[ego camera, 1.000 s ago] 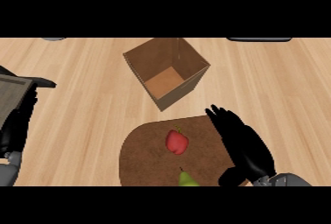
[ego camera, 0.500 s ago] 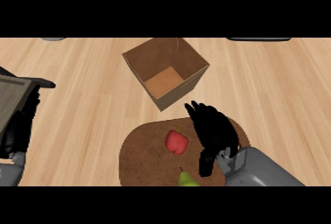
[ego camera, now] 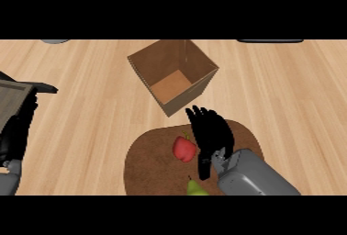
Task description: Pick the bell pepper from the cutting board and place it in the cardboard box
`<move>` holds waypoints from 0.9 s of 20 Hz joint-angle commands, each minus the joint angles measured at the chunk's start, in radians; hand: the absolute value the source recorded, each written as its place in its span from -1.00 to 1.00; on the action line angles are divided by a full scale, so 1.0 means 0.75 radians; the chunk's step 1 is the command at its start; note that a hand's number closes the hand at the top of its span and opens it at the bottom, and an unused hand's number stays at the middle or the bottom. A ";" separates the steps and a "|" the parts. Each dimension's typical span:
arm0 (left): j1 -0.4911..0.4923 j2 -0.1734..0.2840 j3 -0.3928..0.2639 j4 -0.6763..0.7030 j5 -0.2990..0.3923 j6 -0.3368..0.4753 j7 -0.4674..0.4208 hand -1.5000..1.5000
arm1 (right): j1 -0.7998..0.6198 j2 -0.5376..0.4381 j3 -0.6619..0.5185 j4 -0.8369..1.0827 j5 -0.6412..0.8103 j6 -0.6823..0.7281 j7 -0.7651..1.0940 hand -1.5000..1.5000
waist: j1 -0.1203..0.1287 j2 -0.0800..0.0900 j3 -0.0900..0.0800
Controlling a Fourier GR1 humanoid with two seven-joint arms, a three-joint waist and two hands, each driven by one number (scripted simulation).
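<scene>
Bell pepper [ego camera: 183, 149]: one; cardboard box [ego camera: 173, 75]: one.

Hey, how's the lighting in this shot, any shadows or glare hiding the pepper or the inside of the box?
Head view: light is even and soft, with no glare on the wooden counter. The cardboard box has darker inner walls, yet its floor shows plainly. The red bell pepper on the cutting board is unshadowed; the right hand beside it reads as flat black with little surface detail.

Probably a kitchen: wooden counter [ego camera: 284, 92], cutting board [ego camera: 156, 160], fruit.
</scene>
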 commanded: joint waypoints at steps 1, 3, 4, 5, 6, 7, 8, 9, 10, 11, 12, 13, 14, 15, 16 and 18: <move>-0.023 -0.012 0.057 0.020 -0.025 -0.056 0.012 0.00 | 0.002 0.067 -0.087 -0.034 0.022 0.134 0.042 -1.00 | -0.005 0.000 0.000; -0.035 -0.032 0.070 0.011 -0.047 -0.053 0.028 0.00 | -0.026 0.109 -0.109 0.036 0.066 0.122 -0.033 -1.00 | -0.003 0.000 0.000; 0.039 -0.044 0.075 -0.025 -0.058 -0.059 -0.023 0.00 | 0.056 0.135 -0.065 0.031 0.123 0.046 -0.062 -1.00 | -0.002 0.000 0.000; -0.015 -0.018 0.094 0.027 -0.037 -0.091 -0.018 0.00 | 0.134 0.166 0.013 -0.067 0.126 0.048 0.032 -1.00 | -0.007 -0.001 0.000; 0.016 -0.086 0.082 0.045 -0.081 -0.035 -0.084 0.00 | 0.051 0.162 -0.074 -0.030 0.104 0.122 -0.032 -1.00 | -0.004 0.000 0.000; 0.008 -0.067 0.087 -0.018 -0.079 -0.078 0.009 0.00 | 0.088 0.181 -0.074 -0.070 0.122 0.127 -0.014 -1.00 | -0.005 0.000 0.000; 0.105 -0.092 0.069 -0.068 -0.081 -0.044 -0.034 0.00 | 0.000 0.218 -0.113 -0.013 0.075 0.176 -0.007 -1.00 | 0.002 -0.001 0.000; 0.045 -0.071 0.082 -0.065 -0.100 -0.068 0.027 0.00 | 0.020 0.227 -0.034 -0.015 0.095 0.101 -0.006 -1.00 | 0.000 0.000 0.000; 0.036 -0.072 0.112 -0.037 -0.095 -0.078 0.015 0.00 | -0.031 0.228 -0.105 0.067 0.117 0.081 -0.095 -1.00 | 0.001 0.001 0.000; -0.046 -0.092 0.111 0.086 -0.106 -0.083 -0.041 0.00 | -0.043 0.229 -0.007 0.123 0.086 -0.005 -0.080 -1.00 | 0.000 0.002 0.000; -0.024 -0.086 0.097 -0.059 -0.121 -0.087 0.084 0.00 | 0.028 0.229 -0.039 0.006 0.143 0.071 -0.089 -1.00 | -0.003 0.000 0.000; -0.031 -0.087 0.150 0.036 -0.094 -0.121 -0.006 0.00 | -0.005 0.230 -0.050 0.023 0.103 0.110 -0.056 -1.00 | -0.003 0.001 0.000; -0.016 -0.059 0.183 0.054 -0.071 -0.165 -0.045 0.00 | -0.008 0.230 -0.037 0.060 0.105 0.064 -0.082 -1.00 | -0.001 0.001 0.000; -0.059 -0.100 0.154 0.104 -0.135 -0.103 -0.059 0.00 | 0.113 0.179 -0.068 -0.037 0.140 0.131 -0.112 -1.00 | -0.010 0.001 0.000; 0.069 -0.113 0.110 -0.104 -0.142 -0.081 0.030 0.00 | 0.036 0.230 0.035 0.075 0.117 0.063 0.006 -1.00 | 0.006 -0.001 0.000; 0.091 -0.135 0.121 -0.062 -0.134 -0.102 -0.053 0.00 | 0.041 0.230 -0.012 -0.006 0.115 0.187 0.075 -1.00 | -0.001 -0.002 0.000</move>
